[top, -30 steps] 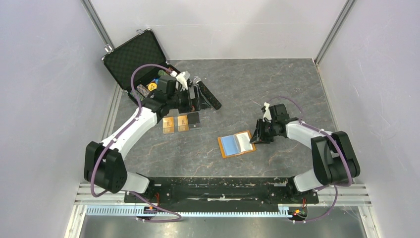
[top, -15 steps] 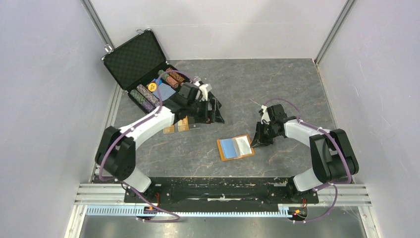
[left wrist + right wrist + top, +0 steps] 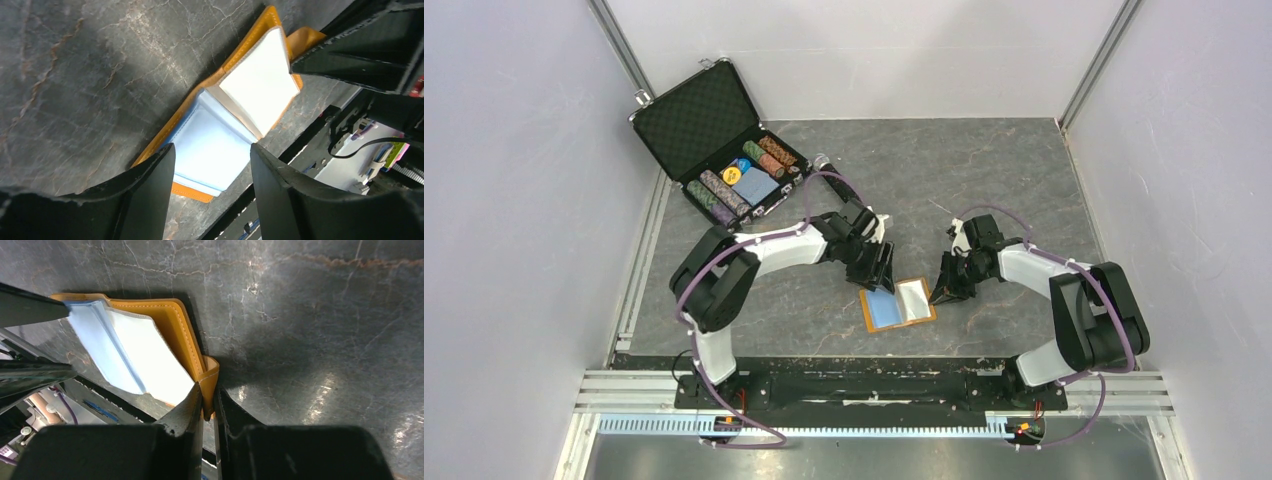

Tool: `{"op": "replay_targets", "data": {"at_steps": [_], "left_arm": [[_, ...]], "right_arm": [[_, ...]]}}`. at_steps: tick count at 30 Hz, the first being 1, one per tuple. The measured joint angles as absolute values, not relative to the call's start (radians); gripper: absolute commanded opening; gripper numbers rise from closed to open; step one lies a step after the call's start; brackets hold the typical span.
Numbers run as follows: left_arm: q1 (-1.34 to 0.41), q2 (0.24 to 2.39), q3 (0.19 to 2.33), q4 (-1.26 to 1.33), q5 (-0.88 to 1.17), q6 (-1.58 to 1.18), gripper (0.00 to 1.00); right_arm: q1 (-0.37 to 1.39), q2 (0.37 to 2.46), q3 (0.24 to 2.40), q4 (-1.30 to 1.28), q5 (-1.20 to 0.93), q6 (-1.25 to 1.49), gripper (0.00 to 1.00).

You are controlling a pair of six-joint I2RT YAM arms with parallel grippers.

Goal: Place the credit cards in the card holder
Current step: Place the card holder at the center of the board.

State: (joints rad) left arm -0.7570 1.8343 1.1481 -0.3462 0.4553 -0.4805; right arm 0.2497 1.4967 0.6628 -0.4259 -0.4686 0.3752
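Observation:
The card holder (image 3: 897,305), an orange wallet, lies open on the table with its light blue lining up. It also shows in the left wrist view (image 3: 225,135) and the right wrist view (image 3: 150,355). My left gripper (image 3: 881,270) hangs over its far-left part; in the left wrist view the gripper (image 3: 211,150) is open and empty, with the lining between its fingers. My right gripper (image 3: 946,287) is shut on the wallet's orange tab (image 3: 210,374) at its right edge; the gripper (image 3: 208,392) pinches it. No credit card shows; my left arm covers where they lay.
An open black case (image 3: 724,150) with rows of poker chips stands at the back left. The grey walls close in on both sides. The black base rail (image 3: 864,385) runs along the near edge, just below the wallet.
My left arm has swung right, from the cards beside the case to above the wallet. The wallet has shifted slightly toward the near edge. My right gripper has closed on its tab.

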Motion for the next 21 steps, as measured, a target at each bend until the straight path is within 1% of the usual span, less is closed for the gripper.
{"op": "replay_targets", "data": {"at_steps": [8, 13, 15, 17, 20, 21], "left_arm": [[-0.817, 1.928, 1.230, -0.372, 0.427, -0.446, 0.51], [-0.842, 1.953, 1.273, -0.411, 0.390, -0.403, 0.50], [-0.850, 1.957, 1.285, -0.425, 0.373, -0.393, 0.52], [-0.856, 1.957, 1.290, -0.433, 0.358, -0.385, 0.56], [-0.863, 1.955, 1.301, -0.448, 0.341, -0.375, 0.66], [-0.866, 1.951, 1.303, -0.452, 0.334, -0.373, 0.69]], "right_arm": [[0.252, 1.489, 0.656, -0.451, -0.475, 0.377, 0.11], [0.252, 1.489, 0.650, -0.471, -0.495, 0.374, 0.11], [0.252, 1.489, 0.647, -0.485, -0.503, 0.374, 0.12], [0.253, 1.489, 0.647, -0.496, -0.505, 0.374, 0.14], [0.253, 1.489, 0.652, -0.521, -0.500, 0.373, 0.19], [0.254, 1.488, 0.659, -0.537, -0.492, 0.371, 0.24]]}}
